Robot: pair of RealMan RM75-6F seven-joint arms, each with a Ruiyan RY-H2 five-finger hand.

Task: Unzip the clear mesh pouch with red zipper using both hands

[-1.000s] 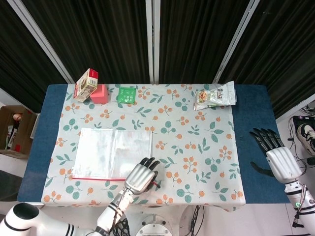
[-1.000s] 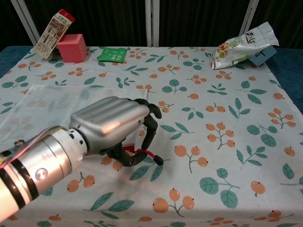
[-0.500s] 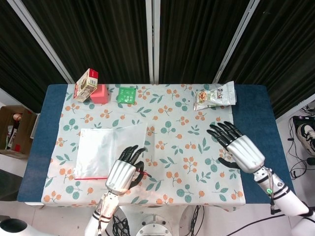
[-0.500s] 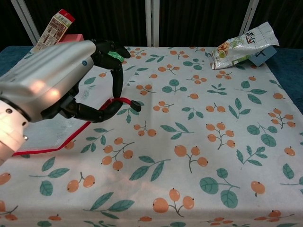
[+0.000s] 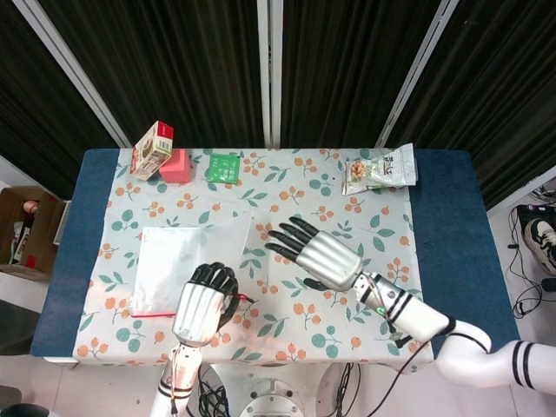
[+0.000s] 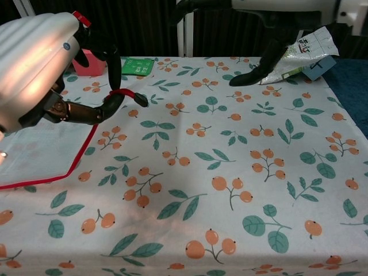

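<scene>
The clear mesh pouch (image 5: 187, 258) lies on the floral cloth at the left, its right side lifted. Its red zipper edge (image 6: 34, 179) runs along the near side. My left hand (image 5: 201, 304) is raised at the pouch's near right corner. Its curled fingers grip the red zipper end (image 6: 123, 94), which is lifted off the cloth. My right hand (image 5: 314, 254) hovers over the middle of the table, just right of the pouch, with fingers spread and nothing in it. In the chest view the right hand (image 6: 261, 23) fills the top edge.
Along the back edge stand a tilted carton (image 5: 151, 149), a pink block (image 5: 174, 165), a green packet (image 5: 223, 166) and a snack bag (image 5: 380, 169). Bare blue table (image 5: 447, 234) borders the cloth on the right. A cardboard box (image 5: 22, 226) sits off the table, left.
My left hand has risen and moved left, lifting the red zipper end off the cloth. My right hand has swung in from the right table edge to the middle, near the pouch.
</scene>
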